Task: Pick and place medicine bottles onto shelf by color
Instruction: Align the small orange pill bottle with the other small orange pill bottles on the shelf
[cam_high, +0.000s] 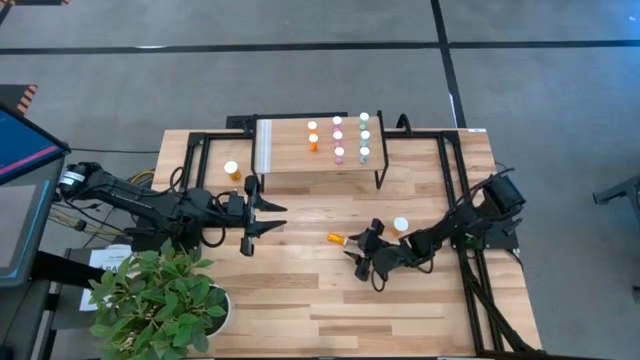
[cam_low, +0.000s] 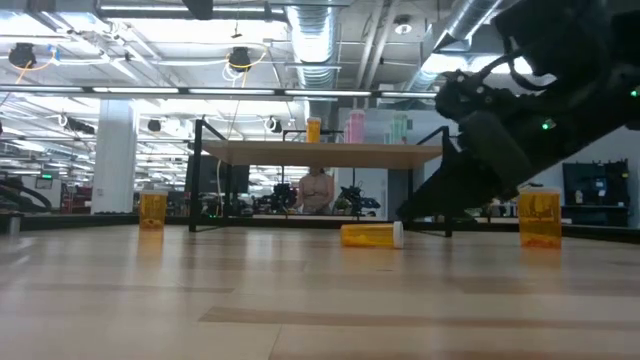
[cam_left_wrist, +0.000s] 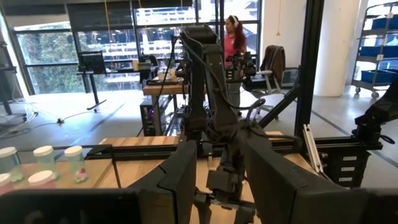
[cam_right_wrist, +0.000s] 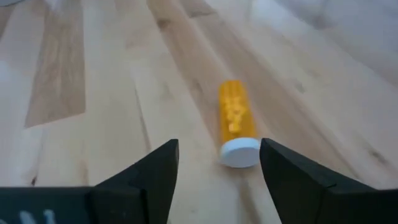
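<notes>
A small orange bottle with a white cap lies on its side on the wooden tabletop; it also shows in the right wrist view and the low view. My right gripper is open just right of it, its fingers apart with the cap end between and ahead of them, not touching. My left gripper is open and empty left of the middle. The shelf at the far side holds several upright orange, pink and pale green bottles. Two larger orange bottles stand upright on the table, one on the left and one on the right.
A potted green plant stands at the table's near left corner. A black metal frame runs along the table's edges. A monitor stands off the left edge. A person shows in the room beyond.
</notes>
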